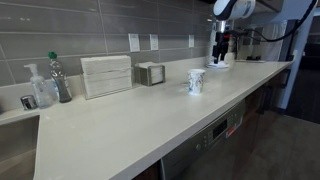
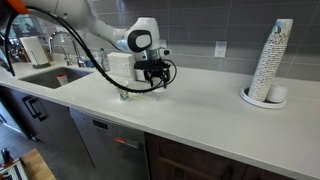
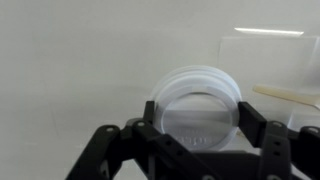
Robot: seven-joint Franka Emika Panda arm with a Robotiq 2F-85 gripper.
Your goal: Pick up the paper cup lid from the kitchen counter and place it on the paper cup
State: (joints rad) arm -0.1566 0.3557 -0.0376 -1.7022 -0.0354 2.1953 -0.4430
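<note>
Well apart from the jaws, leftward in an exterior view, cup (image 1: 196, 81) stood on counter (image 1: 120, 120). Between jaws, gripper (image 3: 198, 118) pinched lid (image 3: 195, 92) across its rim. Advice: lift level, carry slow, centre over cup before lowering, then release.

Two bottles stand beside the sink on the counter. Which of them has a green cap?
The taller, darker bottle, nearer the white box. The paler dispenser next to it has a pump top instead.
</note>
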